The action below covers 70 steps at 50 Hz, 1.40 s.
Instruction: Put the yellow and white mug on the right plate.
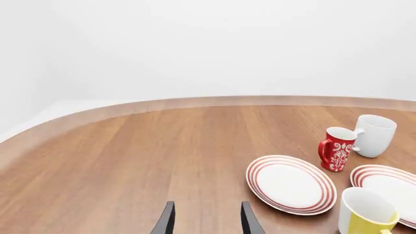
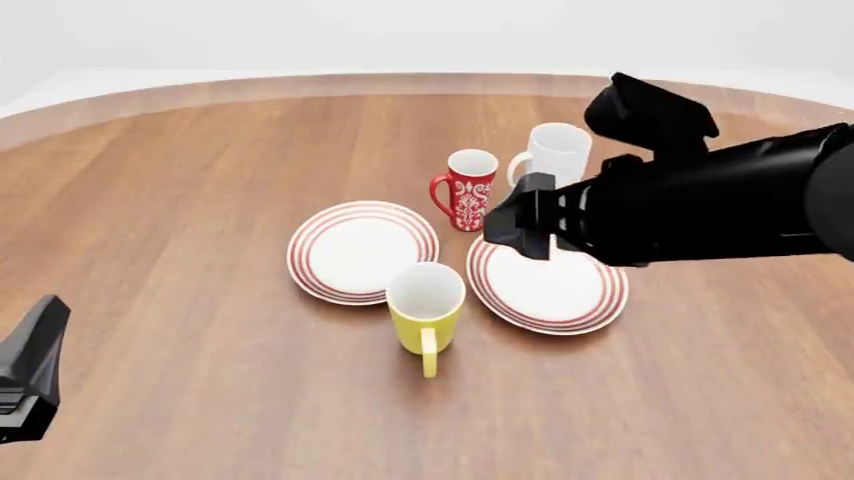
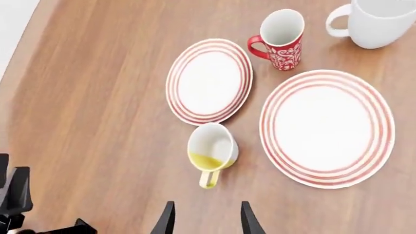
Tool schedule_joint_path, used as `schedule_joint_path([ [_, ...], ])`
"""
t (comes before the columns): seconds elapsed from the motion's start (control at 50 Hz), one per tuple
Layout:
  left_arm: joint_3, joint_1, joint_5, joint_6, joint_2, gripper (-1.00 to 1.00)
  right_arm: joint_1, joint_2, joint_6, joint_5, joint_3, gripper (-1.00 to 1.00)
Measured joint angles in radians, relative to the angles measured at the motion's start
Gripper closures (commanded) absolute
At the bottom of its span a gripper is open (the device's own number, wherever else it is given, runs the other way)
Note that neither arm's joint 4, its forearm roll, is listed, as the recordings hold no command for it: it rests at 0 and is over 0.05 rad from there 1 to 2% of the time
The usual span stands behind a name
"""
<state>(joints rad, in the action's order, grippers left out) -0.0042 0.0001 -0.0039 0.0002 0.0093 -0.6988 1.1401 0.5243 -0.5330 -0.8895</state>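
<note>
Yellow and white mug (image 2: 426,312) stands upright on the bare wooden table (image 2: 174,200), mouth up, in the gap between the two ringed plates and a little nearer the camera than both; it touches neither. Its long axis is vertical. Its handle (image 2: 429,352) points back toward the arms' side of the table, away from the far edge.

Right gripper (image 3: 204,220), seen in its wrist view, has its fingers parted and nothing between them; the mug lies just ahead of the fingertips, handle toward them. Left gripper (image 1: 206,222) is likewise parted and empty, with the mug well off to its right, at the corner of its view. Judged from the front view, the right arm (image 2: 694,200), reaching over the plates, is the nearer.

Right plate (image 2: 591,300), the target, lies flat just beside the mug on its right, bare. Beyond are the left plate (image 2: 360,250), red mug (image 2: 467,190) and white mug (image 2: 558,153).
</note>
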Motion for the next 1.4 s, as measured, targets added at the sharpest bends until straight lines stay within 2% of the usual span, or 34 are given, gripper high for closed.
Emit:
schedule_joint_path([
  [0.2, 0.0, 0.0, -0.001, 0.0, 0.001, -1.0, -0.036, 0.04, 0.057, 0.103, 0.054, -1.0],
  [0.7, 0.0, 0.0, 0.001, 0.0, -0.001, -1.0, -0.03, 0.151, 0.094, 0.335, 0.17, -1.0],
  [0.92, 0.0, 0.0, 0.001, 0.0, -0.001, -1.0, -0.02, 0.21, 0.099, 0.412, 0.186, -1.0],
  [1.4, 0.0, 0.0, 0.001, 0.0, -0.002, -1.0, -0.056, 0.326, 0.186, 0.609, 0.276, -1.0],
])
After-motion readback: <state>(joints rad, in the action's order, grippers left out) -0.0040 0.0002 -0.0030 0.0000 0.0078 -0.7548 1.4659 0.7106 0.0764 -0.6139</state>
